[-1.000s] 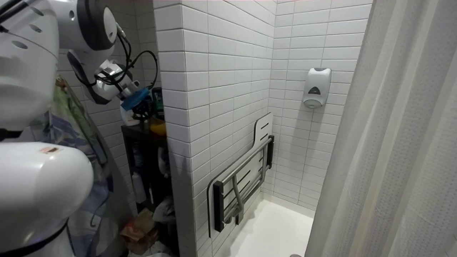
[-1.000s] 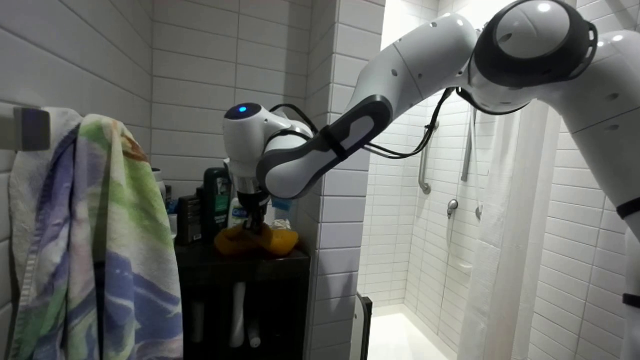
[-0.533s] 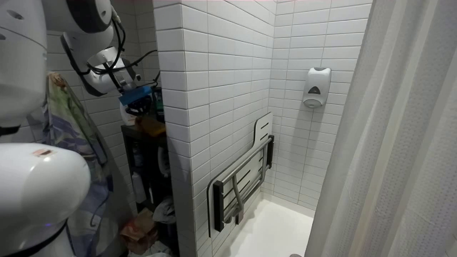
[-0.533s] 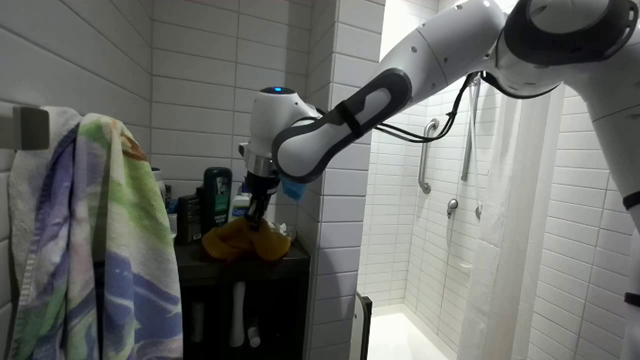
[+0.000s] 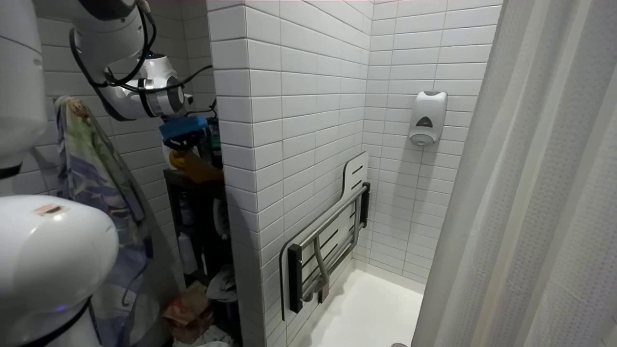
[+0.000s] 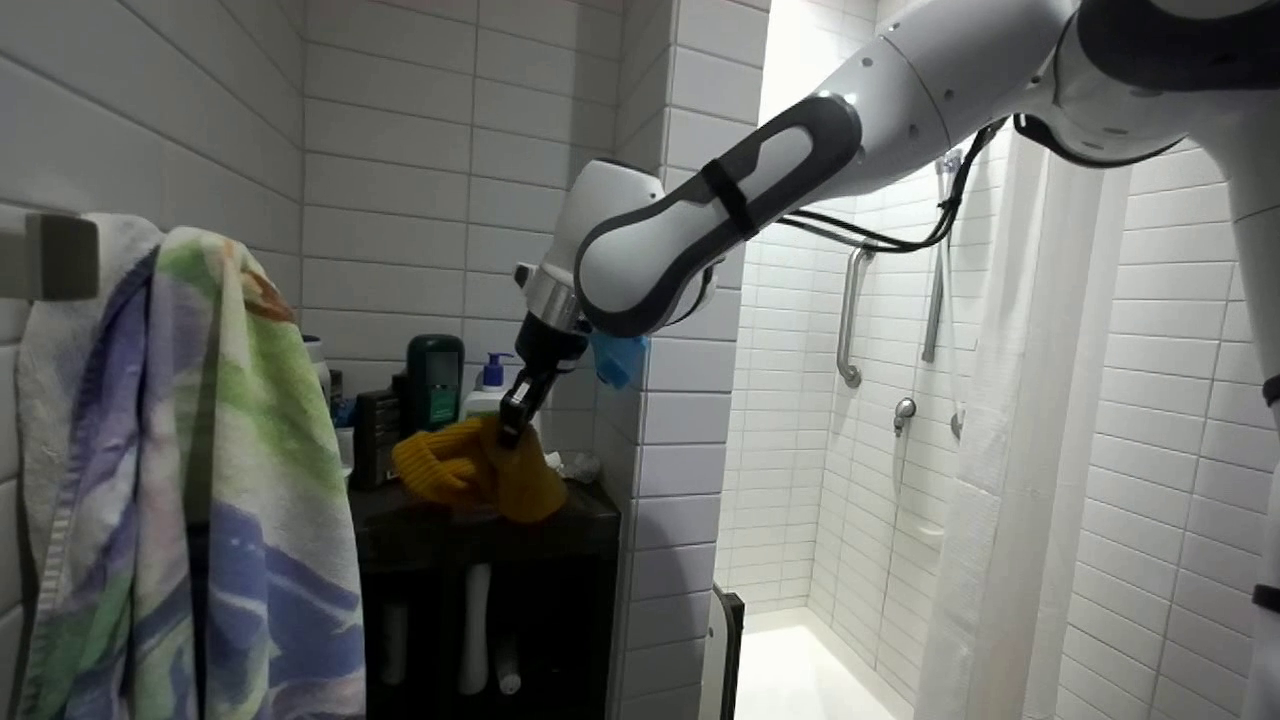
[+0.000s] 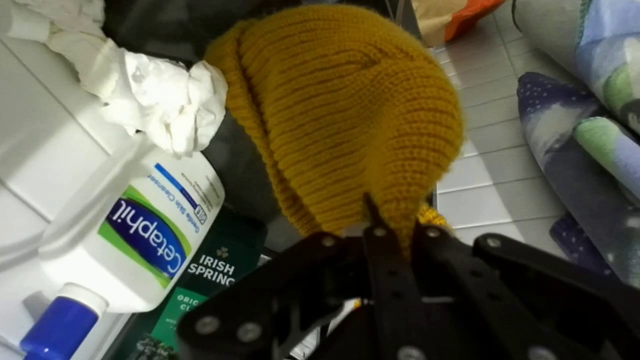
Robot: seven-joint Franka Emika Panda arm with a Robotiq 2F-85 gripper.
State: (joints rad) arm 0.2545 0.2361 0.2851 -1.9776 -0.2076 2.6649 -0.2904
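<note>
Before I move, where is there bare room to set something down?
The front corner of the black shelf, between the yellow knit hat and the tiled pillar, looks bare; so does the shower floor between the folded seat and curtain. The shelf's back is crowded: Cetaphil bottle, Irish Spring bottle, crumpled tissue.

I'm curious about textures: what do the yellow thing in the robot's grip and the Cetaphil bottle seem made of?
The yellow thing looks like soft, matte knit, with ribbed rows and fuzzy edges; wool or acrylic, I can't tell. The Cetaphil bottle is probably smooth, semi-gloss plastic, judging by its even white surface.
</note>
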